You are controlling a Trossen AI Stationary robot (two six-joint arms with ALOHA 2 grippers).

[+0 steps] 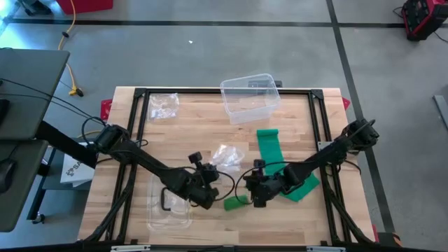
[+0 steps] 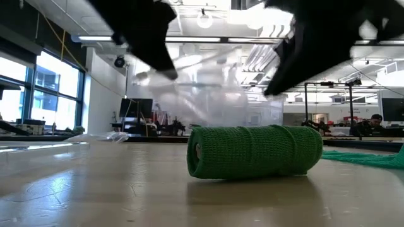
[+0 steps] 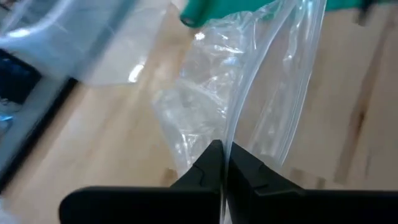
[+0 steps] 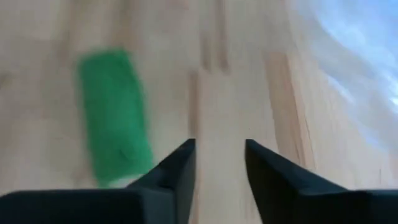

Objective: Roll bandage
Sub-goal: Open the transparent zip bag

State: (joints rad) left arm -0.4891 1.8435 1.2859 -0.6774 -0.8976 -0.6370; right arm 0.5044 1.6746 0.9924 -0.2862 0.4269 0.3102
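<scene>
A green bandage roll lies on its side on the wooden table, near the front edge; the low view shows the roll resting there. A flat green bandage strip lies to the right, running under my right arm. My left gripper sits just left of the roll, shut on a clear plastic bag. My right gripper hovers open just right of the roll, with nothing between its fingers. My left gripper pinches an edge of the clear plastic bag between its two shut fingers. The fingers slant down toward the table. The bag runs away from the fingertips toward the flat green strip; one layer or several, I cannot tell.
A clear plastic tub stands at the far middle. A crumpled clear bag lies at the far left, another lies mid-table, and a clear tray sits near the front left. A black frame borders the table.
</scene>
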